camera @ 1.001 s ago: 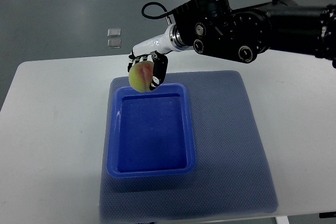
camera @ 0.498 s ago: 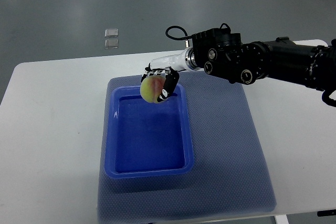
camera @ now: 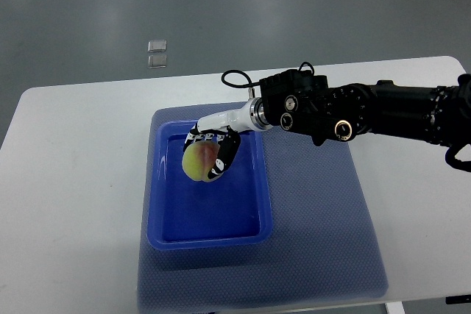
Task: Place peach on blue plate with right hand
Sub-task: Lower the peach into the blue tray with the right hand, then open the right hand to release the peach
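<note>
A yellow-green peach (camera: 199, 161) with a red blush is held in my right hand (camera: 209, 154), whose black and white fingers (camera: 224, 158) are curled around it. The hand and peach sit over the far half of the blue rectangular plate (camera: 210, 240), low above its floor; whether the peach touches the floor I cannot tell. My right arm (camera: 353, 110) reaches in from the right edge. The left arm is out of view.
The plate lies on a blue-grey mat (camera: 324, 218) on a white table (camera: 73, 182). Two small clear squares (camera: 156, 53) lie on the grey floor beyond the table's far edge.
My right hand has carried the peach from above the plate's far rim toward me and down, into the space over the plate's far half. The arm has dropped lower.
</note>
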Controlling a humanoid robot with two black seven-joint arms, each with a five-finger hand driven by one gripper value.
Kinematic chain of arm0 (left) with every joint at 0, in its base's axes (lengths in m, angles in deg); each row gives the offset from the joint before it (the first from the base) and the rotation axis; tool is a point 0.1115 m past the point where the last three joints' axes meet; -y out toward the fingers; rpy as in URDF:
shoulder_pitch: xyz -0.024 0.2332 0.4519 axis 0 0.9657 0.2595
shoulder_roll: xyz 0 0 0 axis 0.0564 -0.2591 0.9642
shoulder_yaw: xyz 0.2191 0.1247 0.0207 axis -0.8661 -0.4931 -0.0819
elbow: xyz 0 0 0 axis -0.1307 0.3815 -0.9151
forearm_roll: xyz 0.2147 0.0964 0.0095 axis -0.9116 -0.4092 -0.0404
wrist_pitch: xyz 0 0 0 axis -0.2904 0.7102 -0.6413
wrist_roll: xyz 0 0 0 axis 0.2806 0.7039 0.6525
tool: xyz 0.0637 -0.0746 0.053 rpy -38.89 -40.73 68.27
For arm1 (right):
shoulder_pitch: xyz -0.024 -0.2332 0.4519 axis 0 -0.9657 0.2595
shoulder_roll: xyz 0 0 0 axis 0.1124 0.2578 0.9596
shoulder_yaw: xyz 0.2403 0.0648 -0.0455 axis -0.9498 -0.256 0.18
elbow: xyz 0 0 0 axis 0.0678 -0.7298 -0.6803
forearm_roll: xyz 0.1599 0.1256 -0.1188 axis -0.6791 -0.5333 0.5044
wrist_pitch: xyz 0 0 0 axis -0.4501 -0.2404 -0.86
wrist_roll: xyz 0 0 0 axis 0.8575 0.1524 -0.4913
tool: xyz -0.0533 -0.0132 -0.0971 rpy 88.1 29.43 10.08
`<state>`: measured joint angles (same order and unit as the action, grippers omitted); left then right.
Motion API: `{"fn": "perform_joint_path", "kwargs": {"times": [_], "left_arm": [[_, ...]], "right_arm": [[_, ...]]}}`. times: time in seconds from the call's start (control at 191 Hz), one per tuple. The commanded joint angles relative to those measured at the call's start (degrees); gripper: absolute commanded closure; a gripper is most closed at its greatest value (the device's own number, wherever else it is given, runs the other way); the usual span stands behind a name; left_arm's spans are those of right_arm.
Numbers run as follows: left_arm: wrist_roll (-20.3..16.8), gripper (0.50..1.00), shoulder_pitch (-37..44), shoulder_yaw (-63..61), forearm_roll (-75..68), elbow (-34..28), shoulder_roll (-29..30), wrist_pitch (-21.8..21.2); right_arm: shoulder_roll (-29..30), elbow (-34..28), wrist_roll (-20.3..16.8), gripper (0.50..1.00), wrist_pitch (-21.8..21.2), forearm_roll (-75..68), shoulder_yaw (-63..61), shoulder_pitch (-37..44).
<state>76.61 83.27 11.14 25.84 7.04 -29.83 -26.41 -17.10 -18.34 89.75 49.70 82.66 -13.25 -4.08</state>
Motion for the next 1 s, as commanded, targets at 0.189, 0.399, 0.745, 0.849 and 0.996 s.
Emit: {"fn": "perform_joint_path", "kwargs": {"times": [0.189,0.399,0.745,0.849,0.996], "left_arm": [[0.00,0.500,-0.02,-0.09,-0.06,0.09,0.00,0.00],[0.00,0.500,-0.02,-0.09,0.03,-0.08,0.00,0.00],[0.00,0.500,0.07,-0.09,0.03,-0.34,0.00,0.00],[0.00,0.500,-0.02,0.00,0.03,-0.43,0.00,0.00],[0.00,0.500,0.07,0.00,0.03,-0.52,0.00,-0.09]], "right_arm": [[0.00,-0.90,0.09,0.893,0.62,0.71,0.01,-1.95],[0.00,-0.90,0.09,0.609,0.01,0.71,0.01,-2.21],[0.00,-0.81,0.00,0.568,-1.66,-0.08,-0.61,1.83],[0.00,-0.73,0.00,0.568,-4.12,-0.35,-6.59,4.82],[0.00,-0.73,0.09,0.568,-4.47,-0.43,-14.05,4.91]]}}
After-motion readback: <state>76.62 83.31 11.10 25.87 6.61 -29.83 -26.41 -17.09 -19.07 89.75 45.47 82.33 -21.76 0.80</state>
